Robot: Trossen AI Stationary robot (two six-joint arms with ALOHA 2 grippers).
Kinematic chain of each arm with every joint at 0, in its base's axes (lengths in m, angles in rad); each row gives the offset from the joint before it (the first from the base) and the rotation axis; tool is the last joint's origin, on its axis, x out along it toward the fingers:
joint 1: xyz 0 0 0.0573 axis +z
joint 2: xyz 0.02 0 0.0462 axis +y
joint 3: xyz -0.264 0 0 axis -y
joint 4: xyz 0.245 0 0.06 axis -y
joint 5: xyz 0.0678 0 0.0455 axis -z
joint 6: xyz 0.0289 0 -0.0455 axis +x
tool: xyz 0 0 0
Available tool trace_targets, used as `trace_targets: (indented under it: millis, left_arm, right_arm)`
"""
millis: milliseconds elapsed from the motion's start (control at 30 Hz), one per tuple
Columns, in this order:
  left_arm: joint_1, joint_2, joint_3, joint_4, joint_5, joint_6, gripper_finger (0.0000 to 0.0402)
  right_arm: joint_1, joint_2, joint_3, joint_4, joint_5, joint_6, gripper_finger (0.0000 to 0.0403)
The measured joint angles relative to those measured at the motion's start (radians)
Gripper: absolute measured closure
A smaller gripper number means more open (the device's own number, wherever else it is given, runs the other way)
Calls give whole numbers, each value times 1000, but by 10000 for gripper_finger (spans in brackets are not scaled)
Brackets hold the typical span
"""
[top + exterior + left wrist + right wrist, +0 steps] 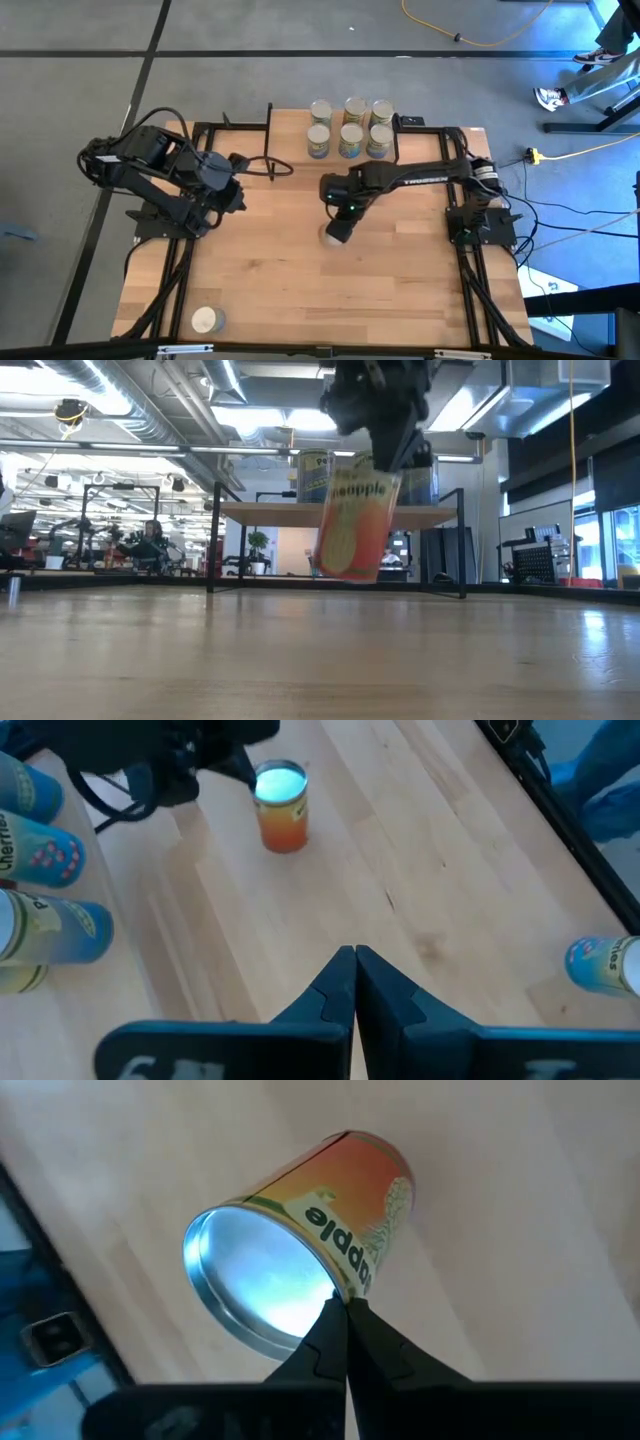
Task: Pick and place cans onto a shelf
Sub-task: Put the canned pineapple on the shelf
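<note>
- The right gripper [337,232], reaching out over the middle of the large light-wood tabletop [400,290], is pinching its two dark fingers fully together on the rim of a small orange-and-yellow pineapple-labelled tin with a silvery round top [300,1240].
- In the low view this orange tin [352,525] is hanging tilted, its bottom clear of the tabletop, with the fingers biting only the thin lip at its top edge.
- Six more small cylindrical tins with pale tops [350,127] are standing in two rows on the small raised light-wood shelf on thin black legs [340,515] at the far edge of the tabletop.
- One further pale-topped tin [206,320] is standing alone near the front left corner, well apart from both arms.
- The left gripper [353,982] is waiting with its fingers pressed shut on nothing, over the left side of the tabletop.
- Judging by its look, the tin is stiff metal, smooth and slippery, and fairly heavy if full; a rim pinch lets it swing and tilt, as it is doing here.
- A steadier hold would probably be across the body, fingers on opposite sides of the label at mid-height, though the rim grip keeps the fingers clear of neighbouring tins on the shelf.
</note>
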Motion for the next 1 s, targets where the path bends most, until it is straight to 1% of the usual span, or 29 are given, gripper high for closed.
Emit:
trace_targets:
  millis: [267, 367, 467, 667, 1000]
  left_arm:
    - [0, 0, 0, 1, -2, -70, 401]
    - [0, 0, 0, 2, -3, -94, 401]
    - [0, 0, 0, 2, -3, -121, 401]
    - [0, 0, 0, 2, -3, -124, 401]
    - [0, 0, 0, 2, -4, -123, 401]
  right_arm:
    - [-33, 43, 0, -36, -8, -113, 403]
    - [-42, 45, 0, -38, -11, -132, 401]
    - [-51, 45, 0, -37, -11, -136, 391]
    - [-69, 45, 0, -34, -11, -136, 371]
    - [-73, 45, 0, -32, -22, -143, 356]
